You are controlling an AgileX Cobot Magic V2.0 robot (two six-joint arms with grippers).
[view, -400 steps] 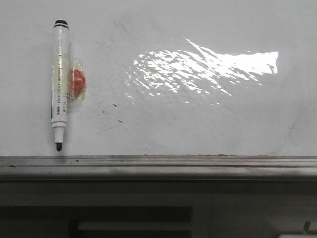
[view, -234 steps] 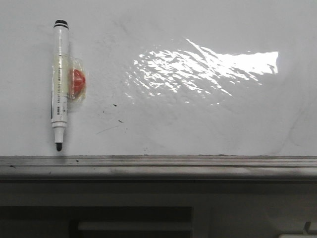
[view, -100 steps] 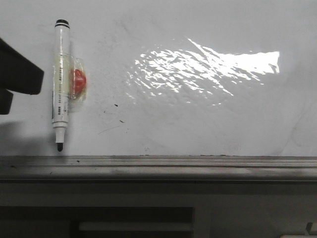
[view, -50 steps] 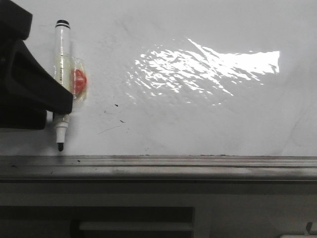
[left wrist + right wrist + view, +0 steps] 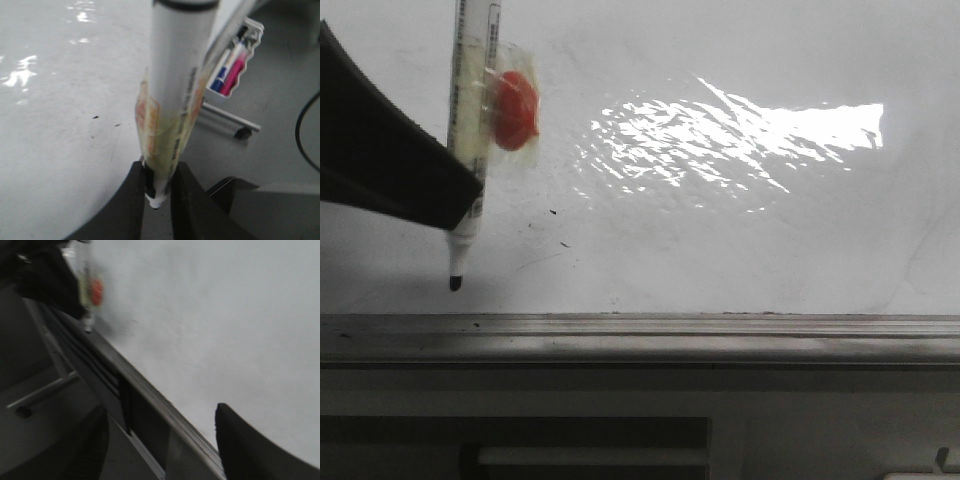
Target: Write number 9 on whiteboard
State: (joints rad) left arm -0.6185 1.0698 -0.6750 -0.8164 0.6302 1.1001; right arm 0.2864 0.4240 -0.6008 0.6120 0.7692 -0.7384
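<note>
The whiteboard (image 5: 740,250) fills the front view, with a grey metal ledge (image 5: 670,330) along its lower edge. No number 9 shows on it, only small dark specks (image 5: 552,212). My left gripper (image 5: 460,190) comes in from the left and is shut on a white marker (image 5: 470,110) with a red magnet (image 5: 512,108) taped to it. The black tip (image 5: 455,284) points down, just above the ledge. In the left wrist view the jaws (image 5: 157,185) clamp the marker (image 5: 177,90) near its nib end. My right gripper (image 5: 165,445) is open and empty beside the ledge (image 5: 150,395).
A bright glare patch (image 5: 740,140) lies on the board's upper middle. In the left wrist view a white tray (image 5: 232,70) with pink and blue pens stands below the board, and a black cable (image 5: 305,130) lies on the floor.
My left gripper came in from the left and closed on the marker. The marker has since shifted up and slightly right, looks larger and its top is cut off by the frame.
</note>
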